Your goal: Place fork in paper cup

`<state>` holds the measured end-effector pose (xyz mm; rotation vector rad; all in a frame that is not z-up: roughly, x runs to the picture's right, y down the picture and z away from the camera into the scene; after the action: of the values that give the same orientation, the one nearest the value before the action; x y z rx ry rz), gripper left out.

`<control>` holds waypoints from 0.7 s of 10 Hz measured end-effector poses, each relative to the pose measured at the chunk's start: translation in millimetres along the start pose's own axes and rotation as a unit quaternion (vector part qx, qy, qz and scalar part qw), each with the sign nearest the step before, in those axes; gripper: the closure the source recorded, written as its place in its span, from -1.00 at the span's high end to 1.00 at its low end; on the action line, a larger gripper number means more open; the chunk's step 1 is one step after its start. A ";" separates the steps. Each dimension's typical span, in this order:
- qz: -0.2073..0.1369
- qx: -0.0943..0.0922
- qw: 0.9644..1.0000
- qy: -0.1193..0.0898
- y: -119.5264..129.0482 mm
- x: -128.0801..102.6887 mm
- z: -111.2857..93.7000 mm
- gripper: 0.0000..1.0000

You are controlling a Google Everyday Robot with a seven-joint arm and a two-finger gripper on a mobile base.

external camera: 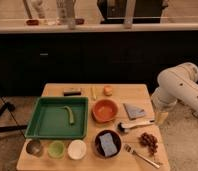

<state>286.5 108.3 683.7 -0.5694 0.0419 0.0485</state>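
The slim silver fork [141, 155] lies flat near the table's front right corner, tines pointing back left. In the front row stands the small white paper cup [77, 149], left of a dark bowl, with nothing in it. My gripper [161, 118] hangs at the end of the white arm beside the table's right edge. It is well behind and to the right of the fork, open, holding nothing.
A green tray [44, 131] holding a green pod fills the left side. An orange bowl [105, 110] stands mid-table, and the dark bowl [108, 144] holds a blue-grey sponge. Also here: light green cup [56, 149], grey metal cup [34, 147], white-handled tool [136, 124], red grapes [149, 140], grey cloth [134, 111].
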 end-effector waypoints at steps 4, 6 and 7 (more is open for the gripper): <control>0.005 0.005 1.000 0.008 0.4 0.3 0.5 0.60; 0.017 0.013 0.999 0.046 12.2 -4.0 13.3 0.60; 0.026 0.019 0.998 0.051 25.5 -4.4 25.3 0.60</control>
<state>281.3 143.3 691.4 -0.5318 0.1564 0.0695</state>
